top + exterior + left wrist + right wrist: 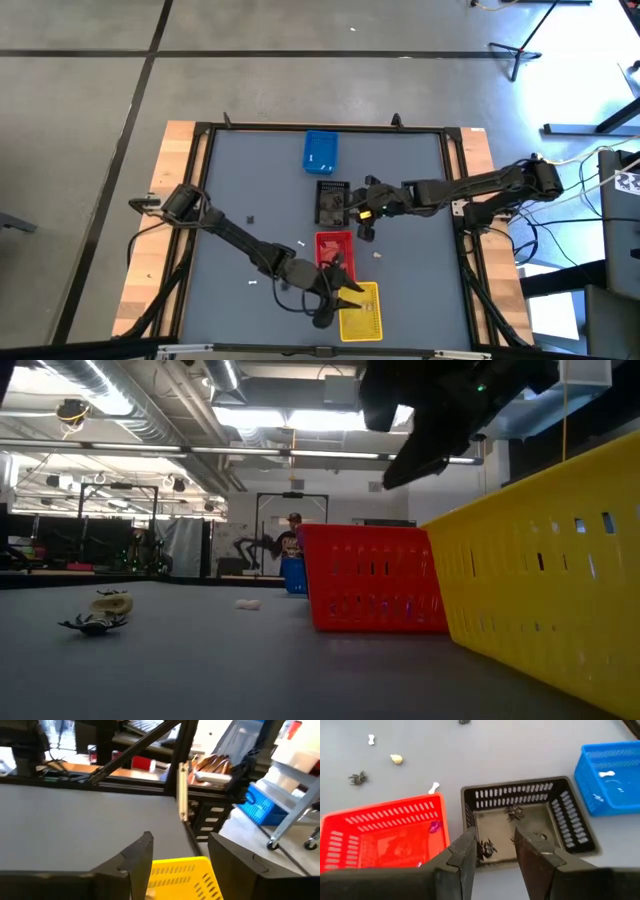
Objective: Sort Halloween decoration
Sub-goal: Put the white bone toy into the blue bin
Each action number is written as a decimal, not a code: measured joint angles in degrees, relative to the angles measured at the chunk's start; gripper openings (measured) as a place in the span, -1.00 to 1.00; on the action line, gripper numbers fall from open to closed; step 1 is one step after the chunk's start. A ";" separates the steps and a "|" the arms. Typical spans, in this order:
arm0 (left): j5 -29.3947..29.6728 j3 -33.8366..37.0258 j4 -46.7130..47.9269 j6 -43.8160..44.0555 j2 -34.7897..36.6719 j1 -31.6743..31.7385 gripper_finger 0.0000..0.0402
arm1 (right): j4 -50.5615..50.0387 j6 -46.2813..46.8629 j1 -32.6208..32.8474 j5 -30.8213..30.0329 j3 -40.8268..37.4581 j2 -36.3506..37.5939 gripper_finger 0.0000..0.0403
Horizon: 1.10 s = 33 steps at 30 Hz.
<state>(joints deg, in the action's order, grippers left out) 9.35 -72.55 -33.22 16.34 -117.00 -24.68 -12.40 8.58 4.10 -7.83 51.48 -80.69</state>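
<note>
My left gripper [340, 290] [181, 840] hangs open and empty over the yellow tray [361, 311] [185, 875]; the low view shows the right one up high. My right gripper [362, 208] [493, 834] is open over the near wall of the black tray [332, 201] [530, 820]. Black spiders [514, 811] [486, 847] lie on that tray's floor, the second one seen between the fingers. Loose on the table lie a spider [357, 778] [92, 624], a cream skull [396, 758] [112, 601] and white bones [371, 740] [434, 787].
The red tray [335, 250] [385, 835] holds a purple piece [436, 826]. White bones [606, 773] lie in the blue tray [320, 151] [612, 777]. The four trays stand in a line down the table's middle. Bare grey table [250, 170] lies to the left.
</note>
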 joint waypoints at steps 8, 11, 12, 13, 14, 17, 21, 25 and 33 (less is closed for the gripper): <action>0.12 0.02 14.30 -0.33 6.28 3.02 -0.09 | -6.46 0.11 0.00 0.02 0.00 5.38 -0.34; 0.15 0.02 24.97 0.04 10.50 3.88 -0.09 | -7.82 0.11 0.00 0.00 0.00 6.02 -0.34; 0.16 0.02 28.57 0.60 11.98 4.07 -0.09 | -7.83 0.11 0.00 0.00 0.00 6.02 -0.34; 0.19 0.02 31.62 1.61 13.36 4.18 -0.09 | -7.98 0.11 0.00 0.00 0.00 6.02 -0.34; 0.19 0.02 34.69 2.87 14.77 4.26 -0.09 | -8.14 0.11 0.00 0.02 0.00 6.02 -0.34; 0.17 0.02 43.67 6.91 18.32 4.32 -0.09 | -8.43 0.11 0.00 0.02 0.00 6.02 -0.34; 0.25 0.02 52.62 10.93 21.07 3.49 -0.09 | -8.68 0.11 0.00 0.04 0.00 5.97 -0.34; -1.33 0.01 58.02 12.11 21.61 1.58 -0.09 | -8.78 0.13 0.00 1.42 0.00 5.97 -0.34; -2.88 0.02 67.28 12.65 21.43 -3.04 -0.09 | -8.79 0.13 0.04 1.44 0.00 5.97 -0.34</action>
<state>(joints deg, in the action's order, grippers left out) 6.47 -72.53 34.06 28.99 -95.57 -27.72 -21.19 8.71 4.14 -6.39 51.48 -74.72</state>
